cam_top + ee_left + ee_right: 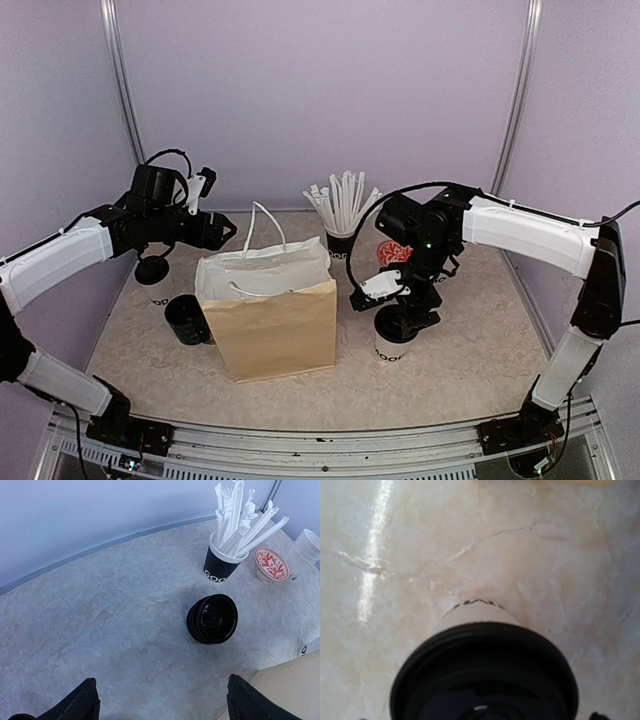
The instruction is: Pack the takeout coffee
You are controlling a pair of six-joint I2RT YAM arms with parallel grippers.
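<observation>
The takeout coffee, a white paper cup [388, 350] with black lettering and a black lid [485, 670], stands on the table right of the paper bag [270, 310]. My right gripper [405, 318] sits directly on top of it. In the right wrist view [477, 717] the lid fills the bottom, and only the fingertips [593, 715] show at the corners, just outside the lid's rim, so the gripper looks open. My left gripper [215, 232] is open and empty, raised at the back left. In the left wrist view [162, 700] it is near a stack of black lids [212, 619].
The bag stands open at the centre, handles up; its edge shows in the left wrist view [280, 690]. A dark green mug [187, 320] is left of it. A black cup of white straws [340, 240], a red-patterned cup [393, 252] and stacked white cups [307, 545] stand behind.
</observation>
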